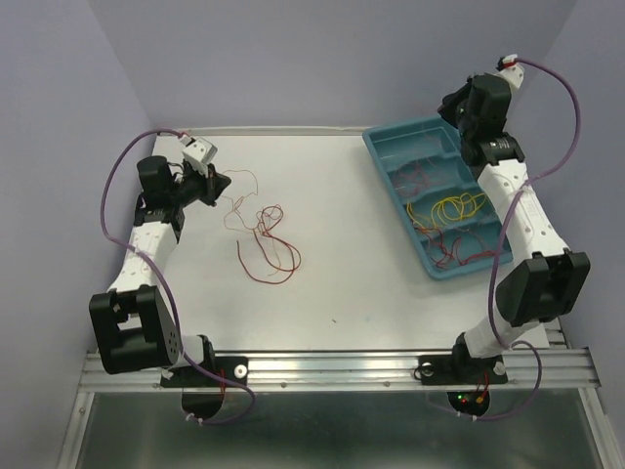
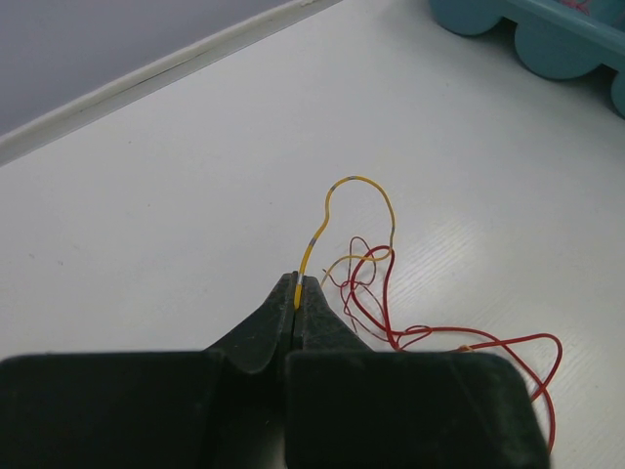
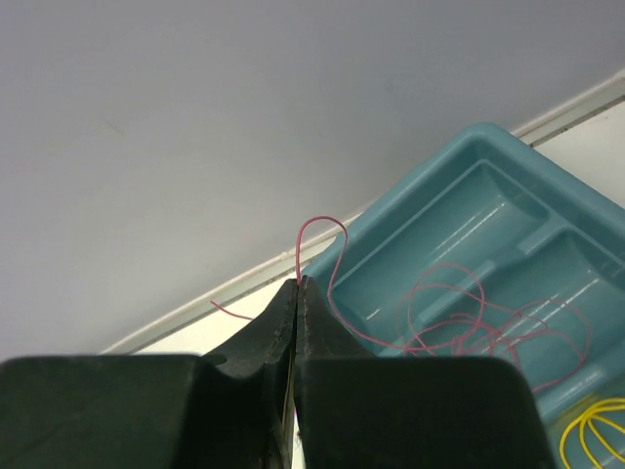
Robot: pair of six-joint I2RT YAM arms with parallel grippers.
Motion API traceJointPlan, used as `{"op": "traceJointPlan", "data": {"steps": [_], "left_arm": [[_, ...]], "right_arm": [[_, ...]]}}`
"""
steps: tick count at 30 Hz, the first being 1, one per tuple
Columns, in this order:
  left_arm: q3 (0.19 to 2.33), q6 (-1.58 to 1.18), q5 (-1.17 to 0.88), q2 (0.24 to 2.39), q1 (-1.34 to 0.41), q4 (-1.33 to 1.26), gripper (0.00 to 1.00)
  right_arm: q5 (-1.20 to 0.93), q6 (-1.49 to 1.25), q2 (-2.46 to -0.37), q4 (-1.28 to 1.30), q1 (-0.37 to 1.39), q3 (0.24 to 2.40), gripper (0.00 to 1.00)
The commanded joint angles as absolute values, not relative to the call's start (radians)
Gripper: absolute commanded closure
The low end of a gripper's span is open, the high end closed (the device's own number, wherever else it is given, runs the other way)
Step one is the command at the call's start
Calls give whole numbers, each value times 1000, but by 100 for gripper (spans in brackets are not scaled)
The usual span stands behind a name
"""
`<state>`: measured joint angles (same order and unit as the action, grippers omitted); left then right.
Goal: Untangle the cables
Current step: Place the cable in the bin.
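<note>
The left tool (image 2: 298, 285), clamped on a yellow cable (image 2: 359, 180), should draw it slowly from the red tangle (image 1: 269, 244) left of the tray (image 1: 394, 195); the right tool (image 3: 298, 285) pinches a pink cable (image 3: 320, 220) above that tray.

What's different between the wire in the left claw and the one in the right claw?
The left gripper pinches a yellow wire; the right gripper pinches a thin pink-red wire. The yellow wire arches over the white table into a red tangle; the pink-red wire runs down to loops in the teal tray. Both are pinched by shut jaws.
</note>
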<state>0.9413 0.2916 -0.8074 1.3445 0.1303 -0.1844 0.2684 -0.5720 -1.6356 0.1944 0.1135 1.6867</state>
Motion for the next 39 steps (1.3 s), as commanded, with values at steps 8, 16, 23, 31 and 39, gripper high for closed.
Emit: {"op": "traceJointPlan", "data": {"steps": [8, 16, 23, 31, 39], "left_arm": [[923, 311, -818, 1284, 117, -207, 100], [920, 316, -810, 1278, 103, -204, 100], [914, 330, -793, 1266, 92, -198, 100], [914, 339, -779, 1259, 68, -192, 100], [916, 348, -772, 1253, 51, -184, 100]], "right_arm": [[342, -626, -1551, 140, 117, 1396, 99], [370, -571, -1670, 137, 117, 1324, 99], [301, -543, -1861, 143, 115, 1371, 99], [319, -541, -2008, 183, 117, 1476, 99], [347, -522, -1918, 218, 118, 1534, 80]]}}
